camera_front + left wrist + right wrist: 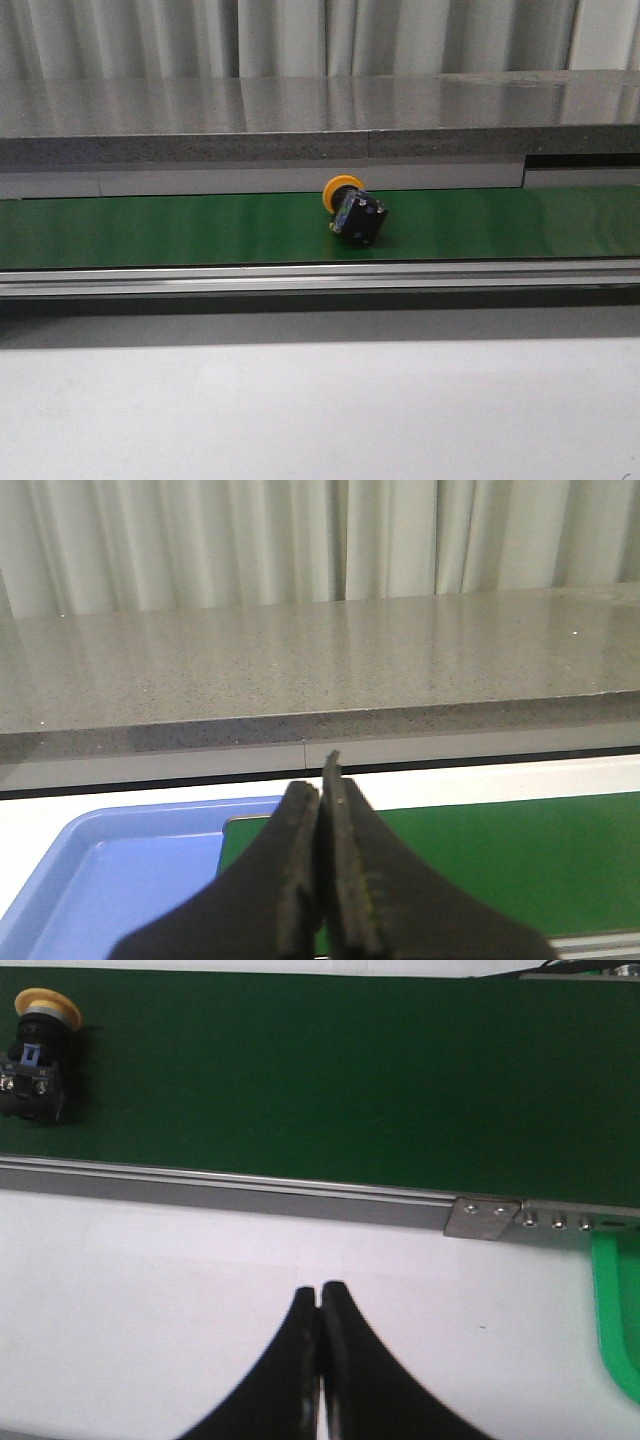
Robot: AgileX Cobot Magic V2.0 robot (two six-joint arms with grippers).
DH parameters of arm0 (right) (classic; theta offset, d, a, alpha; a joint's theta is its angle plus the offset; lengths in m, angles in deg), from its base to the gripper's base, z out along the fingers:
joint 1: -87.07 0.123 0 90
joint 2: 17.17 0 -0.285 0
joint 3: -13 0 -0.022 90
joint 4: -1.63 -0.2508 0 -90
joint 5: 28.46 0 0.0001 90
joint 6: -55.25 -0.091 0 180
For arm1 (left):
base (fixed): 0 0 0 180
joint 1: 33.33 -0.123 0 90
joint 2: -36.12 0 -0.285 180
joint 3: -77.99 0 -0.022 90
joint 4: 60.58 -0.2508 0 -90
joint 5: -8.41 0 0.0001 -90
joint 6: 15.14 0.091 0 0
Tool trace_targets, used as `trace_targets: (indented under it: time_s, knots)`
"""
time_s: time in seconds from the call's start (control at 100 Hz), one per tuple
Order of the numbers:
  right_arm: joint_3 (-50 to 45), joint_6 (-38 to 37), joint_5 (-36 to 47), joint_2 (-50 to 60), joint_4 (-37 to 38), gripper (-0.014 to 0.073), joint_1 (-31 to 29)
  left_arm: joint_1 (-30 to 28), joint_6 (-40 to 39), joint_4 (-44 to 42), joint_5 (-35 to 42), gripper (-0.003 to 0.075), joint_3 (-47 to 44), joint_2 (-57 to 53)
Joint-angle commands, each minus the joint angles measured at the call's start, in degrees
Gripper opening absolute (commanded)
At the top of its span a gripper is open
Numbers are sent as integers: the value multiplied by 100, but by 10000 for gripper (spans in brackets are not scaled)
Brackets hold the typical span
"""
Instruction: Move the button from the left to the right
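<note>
Both grippers closed, button (355, 212) on green belt (150, 230)

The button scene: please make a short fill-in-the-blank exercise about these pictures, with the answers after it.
1. The button lies on a ____ belt.
2. Its round cap is ____ in colour.
3. The fingers of the right gripper are ____.
4. Near the left gripper is a ____ tray.

Answers: green; yellow-orange; shut; blue

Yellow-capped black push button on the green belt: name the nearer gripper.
Right. The button shows in the right gripper view; the left gripper view lacks it.
</note>
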Motion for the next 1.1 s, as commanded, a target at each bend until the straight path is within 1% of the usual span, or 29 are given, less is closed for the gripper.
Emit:
trace_targets:
  time_s: [0.0,0.05,0.09,0.14,0.19,0.26,0.38,0.45,0.5,0.77,0.88,1.09]
  knots:
    - [207,32,249,0,-80,-65,-28,42,6,83,459,-20,155,54]
    - [207,32,194,0,-80,-56,-28,42,6,83,459,-20,155,54]
    - [207,32,135,0,-80,-32,-28,42,6,83,459,-20,155,54]
    - [207,32,50,0,-80,13,-28,42,6,83,459,-20,155,54]
    - [207,32,-23,0,-80,78,-28,42,6,83,459,-20,155,54]
    - [207,32,-107,0,-80,204,-28,42,6,83,459,-20,155,54]
    - [207,32,-199,0,-80,494,-28,42,6,83,459,-20,155,54]
    - [207,32,-179,0,-80,615,-28,42,6,83,459,-20,155,54]
    - [207,32,-138,0,-92,661,-28,42,6,83,459,-20,155,54]
    - [292,81,-105,-159,-605,654,-28,42,6,83,459,-20,155,54]
    - [583,209,-237,-475,-650,654,-9,42,6,83,459,-20,155,54]
    - [1198,410,-238,-1257,-763,654,-9,42,6,83,459,-20,155,54]
